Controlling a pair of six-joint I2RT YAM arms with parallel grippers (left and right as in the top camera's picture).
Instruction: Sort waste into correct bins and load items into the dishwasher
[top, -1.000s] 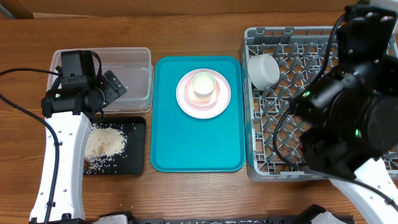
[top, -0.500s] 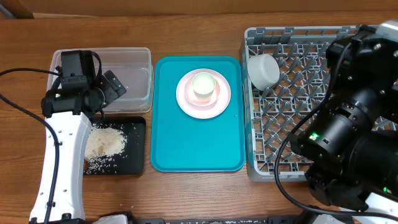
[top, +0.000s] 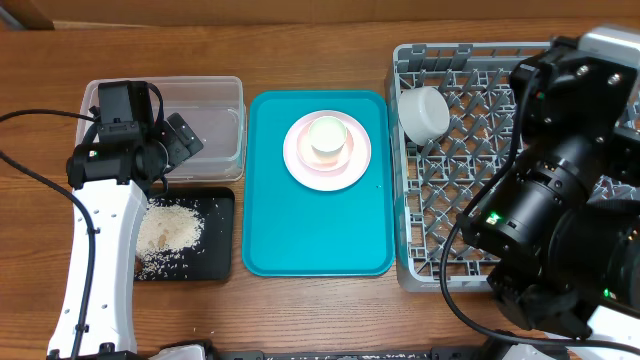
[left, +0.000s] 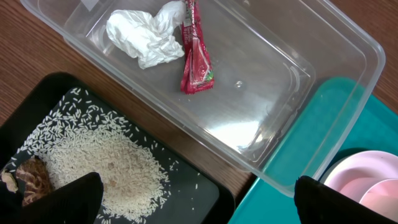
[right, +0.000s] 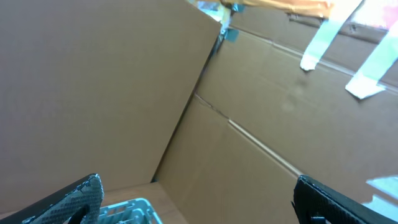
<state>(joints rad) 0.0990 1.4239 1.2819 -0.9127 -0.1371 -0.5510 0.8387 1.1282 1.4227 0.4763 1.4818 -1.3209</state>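
A crumpled white tissue and a red snack wrapper lie in the clear tub. Rice grains and brown crumbs lie in the black tray. My left gripper is open and empty above the gap between tub and tray; it also shows in the left wrist view. A pink-white plate with a white bowl on it sits on the teal tray. A white cup lies in the grey dish rack. My right gripper is open and empty, raised and pointing at cardboard.
The teal serving tray lies between the bins and the rack. My right arm looms high over the rack and hides much of its right side. Cardboard boxes stand behind the table. A rack corner shows in the right wrist view.
My right arm has shifted over the rack and now covers more of its front right part. The left arm and all objects have not moved.
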